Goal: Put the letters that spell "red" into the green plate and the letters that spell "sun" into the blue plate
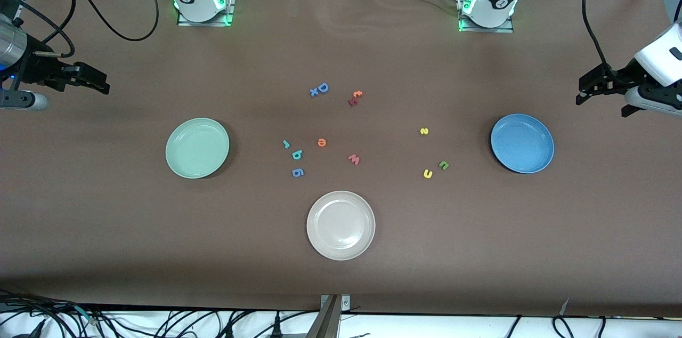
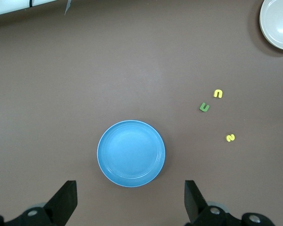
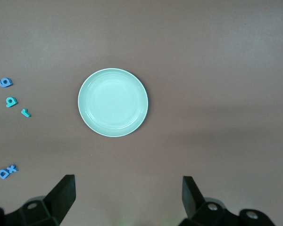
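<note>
The green plate [image 1: 197, 147] [image 3: 113, 102] lies toward the right arm's end, with nothing in it. The blue plate [image 1: 522, 143] [image 2: 131, 153] lies toward the left arm's end, also bare. Between them lie the teal "r" [image 1: 286, 143] [image 3: 25, 112], orange "e" [image 1: 322, 142] and teal "d" [image 1: 297, 154] [image 3: 11, 101]. Closer to the blue plate are the yellow "s" [image 1: 424, 131] [image 2: 230, 137], the green arch [image 1: 443, 165] [image 2: 204, 107] and the yellow arch [image 1: 427, 174] [image 2: 218, 93]. My right gripper [image 1: 103, 86] [image 3: 128, 186] hangs open over its table end. My left gripper [image 1: 582, 91] [image 2: 129, 190] hangs open over its own end.
A beige-white plate [image 1: 341, 225] [image 2: 278, 23] lies nearer the front camera, mid-table. A blue "g" [image 1: 298, 172] and a pink "w" [image 1: 354, 159] lie among the letters. A blue "D" with an "x" [image 1: 319, 89] and an orange-red pair [image 1: 355, 97] lie farther back.
</note>
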Robot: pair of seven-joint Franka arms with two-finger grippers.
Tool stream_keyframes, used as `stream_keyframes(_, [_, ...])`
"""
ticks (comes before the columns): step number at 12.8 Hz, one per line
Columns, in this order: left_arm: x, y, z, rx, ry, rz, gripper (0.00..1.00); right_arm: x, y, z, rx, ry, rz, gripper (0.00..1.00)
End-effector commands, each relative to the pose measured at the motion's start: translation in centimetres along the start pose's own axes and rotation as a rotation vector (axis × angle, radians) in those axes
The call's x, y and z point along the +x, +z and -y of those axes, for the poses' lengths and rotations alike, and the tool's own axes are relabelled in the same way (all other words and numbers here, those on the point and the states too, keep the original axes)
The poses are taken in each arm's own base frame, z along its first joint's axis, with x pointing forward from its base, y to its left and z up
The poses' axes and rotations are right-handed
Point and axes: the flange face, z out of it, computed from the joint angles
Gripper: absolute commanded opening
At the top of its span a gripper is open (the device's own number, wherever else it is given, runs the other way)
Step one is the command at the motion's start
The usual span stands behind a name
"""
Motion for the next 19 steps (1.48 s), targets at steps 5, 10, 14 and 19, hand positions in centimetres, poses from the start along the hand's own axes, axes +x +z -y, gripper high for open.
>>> stream_keyframes(5, [0.18,-0.35,0.03,0.025,0.0,0.003,1.0,-0.32,-0.7,-0.29,-0.001,-0.014,0.004,1.0])
stream_keyframes(10, [0.15,-0.35,0.11,0.025,-0.001,0.003,1.0,-0.32,-0.7,-0.21,-0.001,-0.009,0.004,1.0])
stream_keyframes(14, [0.13,-0.36,0.19,0.025,-0.003,0.003,1.0,-0.32,-0.7,-0.26,0.002,0.0,0.004,1.0])
stream_keyframes(19, [0.13,-0.36,0.19,0.025,-0.003,0.003,1.0,-0.32,-0.7,-0.24,0.004,0.002,0.004,1.0])
